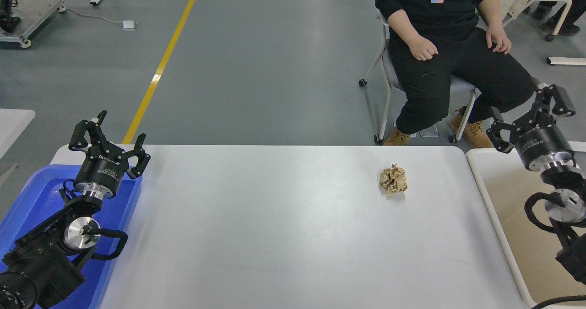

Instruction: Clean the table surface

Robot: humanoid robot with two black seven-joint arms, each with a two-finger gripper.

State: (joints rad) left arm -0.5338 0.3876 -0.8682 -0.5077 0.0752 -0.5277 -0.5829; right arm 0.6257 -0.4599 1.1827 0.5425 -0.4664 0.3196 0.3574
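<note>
A smooth, glossy white counter (274,235) with rounded corners is filling the middle of the view. A crumpled ball of brown paper (393,180) is sitting on it toward the far right, its surface wrinkled and lumpy. The left gripper (112,139) is hovering over a blue plastic tray (27,199), fingers spread wide and holding nothing. The right gripper (526,114) is hanging above a cream bin (499,217), fingers likewise splayed and empty. A person (439,48) in black is sitting beyond.

Paper wad (393,180) on table surface (274,235), both hands open
</note>
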